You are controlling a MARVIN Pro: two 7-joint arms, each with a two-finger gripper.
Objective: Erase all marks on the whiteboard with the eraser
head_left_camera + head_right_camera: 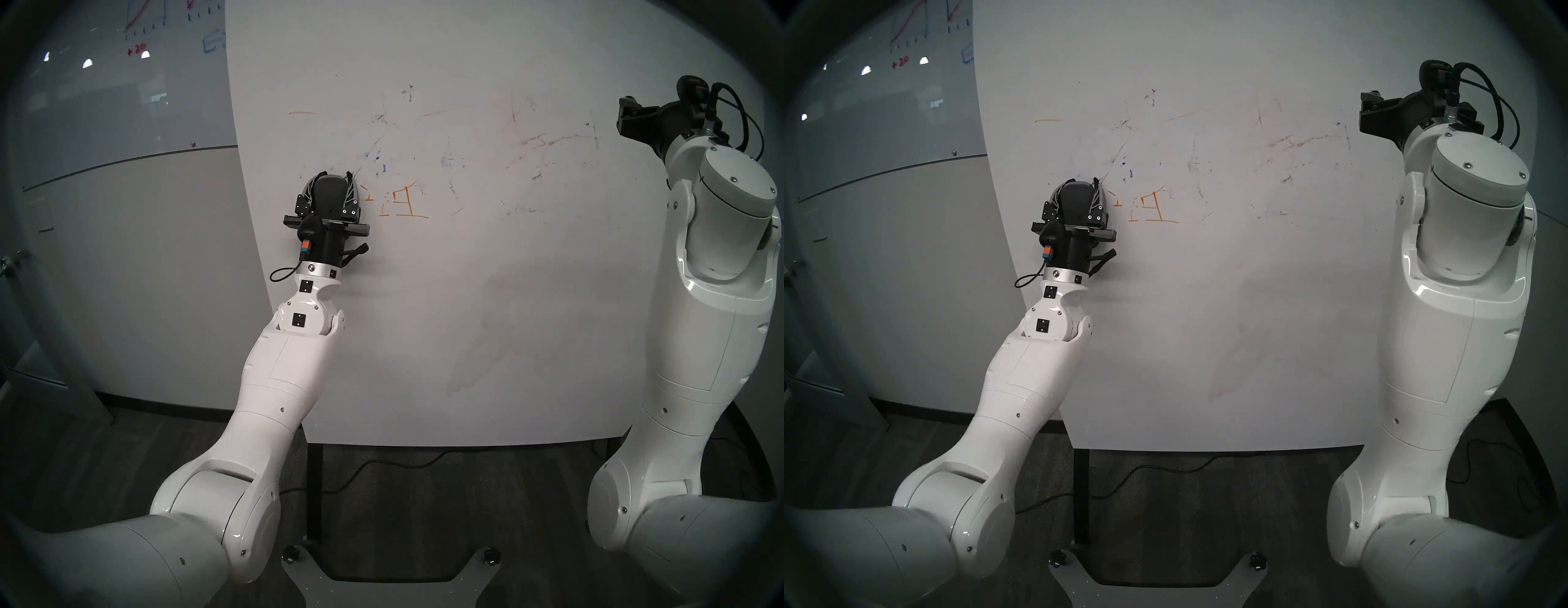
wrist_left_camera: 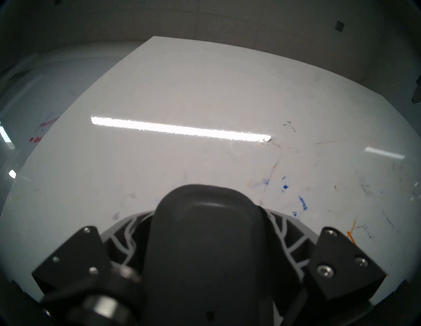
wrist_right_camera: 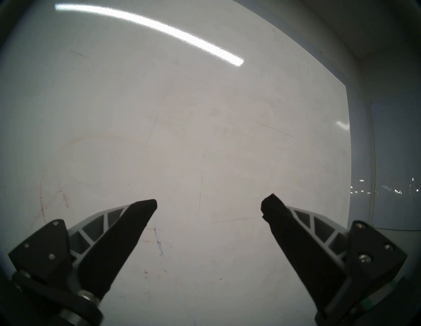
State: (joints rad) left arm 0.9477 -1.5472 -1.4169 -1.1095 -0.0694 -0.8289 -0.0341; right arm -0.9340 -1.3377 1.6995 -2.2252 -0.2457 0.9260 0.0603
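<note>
The whiteboard (image 1: 466, 297) stands upright in front of me. My left gripper (image 1: 333, 184) is shut on the dark grey eraser (image 1: 330, 196) and presses it against the board's left part; the eraser fills the bottom of the left wrist view (image 2: 205, 239). Just right of it are orange line remains (image 1: 401, 204), with blue flecks (image 1: 384, 167) and black scribbles (image 1: 382, 119) above. Faint reddish smudges (image 1: 547, 140) lie further right. My right gripper (image 3: 209, 205) is open and empty, held near the board's upper right, apart from the surface.
A grey glass board (image 1: 106, 85) with graph lines and "+20" hangs on the wall to the left. The whiteboard's black stand post (image 1: 314, 488) and a floor cable (image 1: 403, 463) are below. My right arm (image 1: 721, 297) covers the board's right edge.
</note>
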